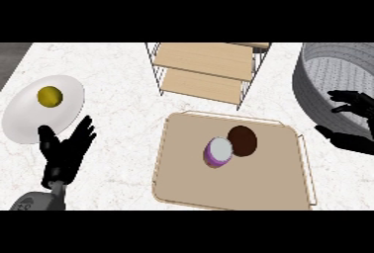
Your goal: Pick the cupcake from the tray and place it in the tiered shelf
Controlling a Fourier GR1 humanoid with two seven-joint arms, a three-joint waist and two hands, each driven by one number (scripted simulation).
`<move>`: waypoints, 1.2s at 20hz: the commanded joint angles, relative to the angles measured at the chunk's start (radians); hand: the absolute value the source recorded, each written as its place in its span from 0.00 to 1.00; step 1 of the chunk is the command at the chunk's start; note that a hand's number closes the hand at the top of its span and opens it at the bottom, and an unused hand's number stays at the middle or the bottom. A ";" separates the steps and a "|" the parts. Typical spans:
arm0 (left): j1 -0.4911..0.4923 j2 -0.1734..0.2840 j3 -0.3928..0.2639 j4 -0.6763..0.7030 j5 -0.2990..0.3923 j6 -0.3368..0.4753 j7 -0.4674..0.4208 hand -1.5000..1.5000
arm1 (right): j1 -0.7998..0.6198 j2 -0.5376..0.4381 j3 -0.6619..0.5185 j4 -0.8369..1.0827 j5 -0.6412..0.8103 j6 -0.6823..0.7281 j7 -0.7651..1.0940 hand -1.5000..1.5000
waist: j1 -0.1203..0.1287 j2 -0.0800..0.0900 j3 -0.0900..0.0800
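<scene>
The cupcake stands upright in the middle of the tan tray (pixel 182 188), purple with a white top, a round dark brown thing at its right. The tiered shelf (pixel 206 69), wire-framed with pale wooden boards, stands behind the tray. My right hand (pixel 356 129) hovers open at the right edge, to the right of the tray, apart from the cupcake. My left hand (pixel 66 150) rests open at the lower left, fingers up.
A white plate (pixel 29 118) with a yellow-olive round fruit (pixel 50 96) lies at the left, just behind my left hand. A grey round basket (pixel 329 64) stands at the back right, close to my right hand. The counter top is white marble.
</scene>
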 commanded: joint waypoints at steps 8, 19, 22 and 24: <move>0.028 -0.029 0.012 0.037 -0.031 -0.038 -0.014 0.50 | 0.080 -0.163 0.031 -0.339 -0.062 0.266 0.281 0.00 | -0.008 0.002 0.005; 0.046 -0.057 0.001 -0.026 -0.063 -0.016 0.034 0.50 | -0.154 -0.031 0.265 -0.595 0.158 0.079 0.947 0.00 | 0.015 0.004 0.005; 0.011 -0.031 0.057 0.020 -0.041 -0.067 0.022 0.50 | -0.197 -0.015 0.273 -0.472 0.247 0.116 0.947 0.00 | 0.011 0.006 0.006; 0.003 -0.037 0.041 -0.029 -0.038 -0.061 0.084 0.50 | -0.235 0.059 0.350 -0.425 0.338 0.082 1.006 0.00 | 0.016 0.006 0.006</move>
